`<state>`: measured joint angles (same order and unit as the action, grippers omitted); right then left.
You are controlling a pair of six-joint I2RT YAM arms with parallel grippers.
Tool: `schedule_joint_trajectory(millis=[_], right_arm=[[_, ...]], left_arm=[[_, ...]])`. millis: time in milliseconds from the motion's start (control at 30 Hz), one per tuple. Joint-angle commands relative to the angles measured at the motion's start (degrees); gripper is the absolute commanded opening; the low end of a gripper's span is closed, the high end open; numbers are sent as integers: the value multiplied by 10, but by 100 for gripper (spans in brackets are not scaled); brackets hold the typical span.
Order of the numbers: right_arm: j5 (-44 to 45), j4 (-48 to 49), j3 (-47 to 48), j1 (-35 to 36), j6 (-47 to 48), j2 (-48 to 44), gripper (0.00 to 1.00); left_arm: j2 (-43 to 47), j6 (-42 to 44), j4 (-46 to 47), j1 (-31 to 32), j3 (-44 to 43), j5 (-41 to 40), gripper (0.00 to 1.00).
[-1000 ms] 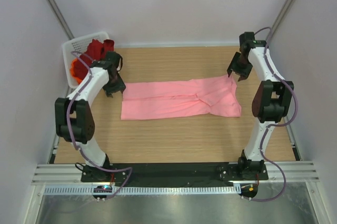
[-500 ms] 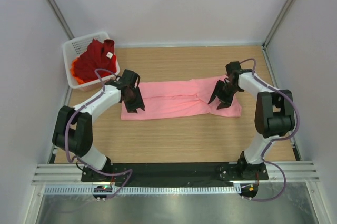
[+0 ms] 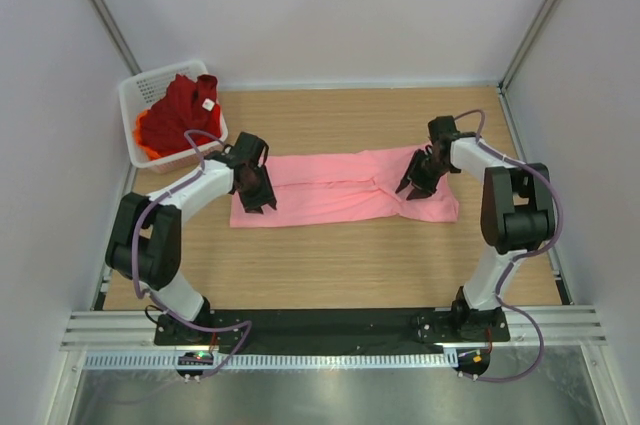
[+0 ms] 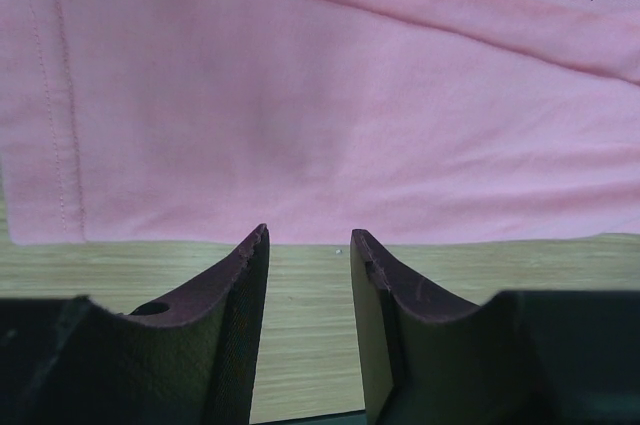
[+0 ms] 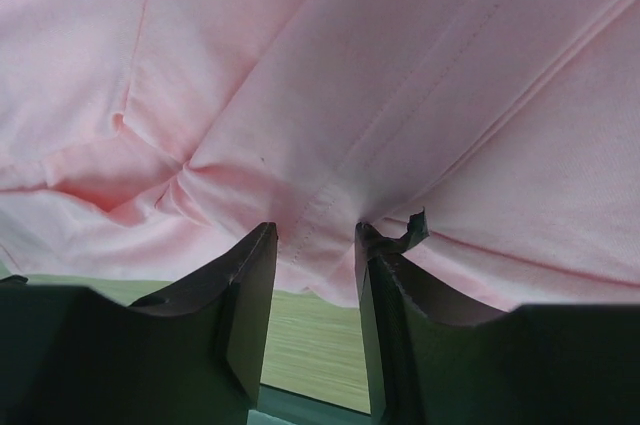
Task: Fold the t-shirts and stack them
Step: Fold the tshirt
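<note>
The light pink t-shirt (image 3: 340, 188) lies folded into a long strip across the middle of the table. My left gripper (image 3: 262, 205) is open, its tips (image 4: 310, 240) over the cloth just inside the shirt's (image 4: 330, 95) near edge, close to its hemmed left end. My right gripper (image 3: 411, 188) is open over the shirt's wrinkled right part, and a stitched edge of the cloth (image 5: 330, 65) sits between its tips (image 5: 316, 235). The dark red t-shirt (image 3: 180, 110) with a white tag (image 3: 208, 103) and the orange t-shirt (image 3: 143, 135) are heaped in the basket.
The white mesh basket (image 3: 150, 78) stands at the back left corner, just behind my left arm. Bare wood table (image 3: 340, 265) stretches in front of the pink shirt, with more behind it. Grey walls close in on three sides.
A second ago both grippers were raised at the shirt's far ends. They have come in and down onto the shirt. In the last half second they barely shifted.
</note>
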<state>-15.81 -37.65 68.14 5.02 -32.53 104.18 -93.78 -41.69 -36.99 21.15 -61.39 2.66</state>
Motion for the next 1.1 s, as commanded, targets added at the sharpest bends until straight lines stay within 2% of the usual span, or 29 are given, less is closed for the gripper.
schedule_joint_trajectory(millis=[0, 67, 167, 267, 300, 367, 500, 567, 600, 633, 667, 700, 833, 1067], right_arm=[[-3, 18, 17, -1, -13, 8, 43], [-4, 21, 20, -1, -16, 14, 41], [-7, 26, 30, 0, -17, 19, 31], [-2, 21, 51, -1, -16, 23, 14], [-1, 17, 59, 0, -16, 24, 5], [-4, 7, 82, 1, -17, 30, 1], [-8, -4, 133, 5, -23, 65, 1], [-12, -46, 160, 10, -10, 69, 1], [2, -47, 146, 10, -9, 37, 9], [6, -31, 100, 9, -14, 17, 30], [10, -23, 78, 9, -14, -4, 37], [17, -23, 61, 9, -11, -26, 40], [3, 13, -17, 9, -24, -49, 42], [5, 27, -47, 10, -35, -65, 42]], left_arm=[[-3, 6, 14, -1, -14, -6, 40], [-4, 8, 10, -1, -15, -7, 40], [-6, 9, 9, -1, -21, -7, 40], [-7, 11, 7, -1, -25, -7, 40], [-7, 11, 6, 0, -27, -7, 40], [-6, 11, 6, -1, -28, -7, 40], [-9, 10, 6, 0, -30, -7, 39], [-11, 11, 5, 0, -31, -7, 39], [-11, 11, 5, 0, -32, -7, 39], [-10, 9, 6, -1, -30, -8, 39], [-10, 8, 8, 0, -29, -7, 39], [-10, 6, 10, 0, -28, -5, 39], [-10, 6, 10, 0, -26, 1, 39], [-7, 9, 3, 0, -33, 2, 39]])
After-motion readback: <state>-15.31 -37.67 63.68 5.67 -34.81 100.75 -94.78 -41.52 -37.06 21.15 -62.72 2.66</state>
